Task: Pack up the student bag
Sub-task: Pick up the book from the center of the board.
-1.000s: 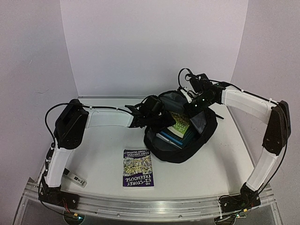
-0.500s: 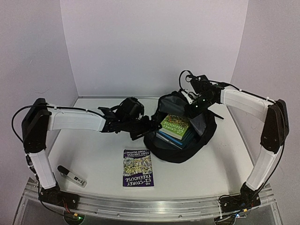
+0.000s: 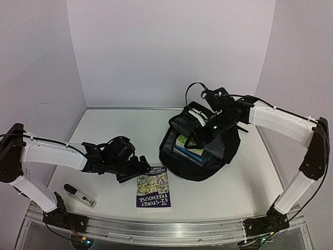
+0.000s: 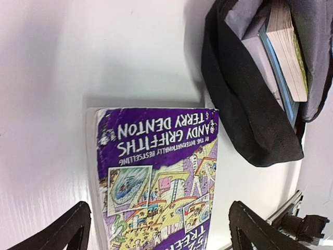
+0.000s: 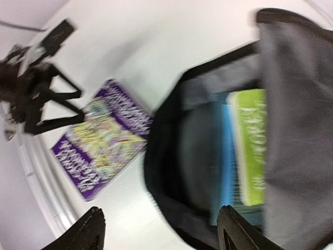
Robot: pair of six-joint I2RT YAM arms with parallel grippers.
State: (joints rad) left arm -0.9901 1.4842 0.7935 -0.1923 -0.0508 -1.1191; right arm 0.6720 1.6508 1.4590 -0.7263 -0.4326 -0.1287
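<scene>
The student bag (image 3: 208, 162) lies open on the counter (image 3: 104, 135), right of centre, with a green book (image 3: 188, 141) on top of a stack inside its mouth. The right claw (image 5: 162, 229) hangs above that mouth, fingers apart with nothing between them. The left claw (image 4: 158, 232), also spread wide and empty, hovers low over a purple book (image 4: 161, 172) lying flat just beside the bag's near-left side
</scene>
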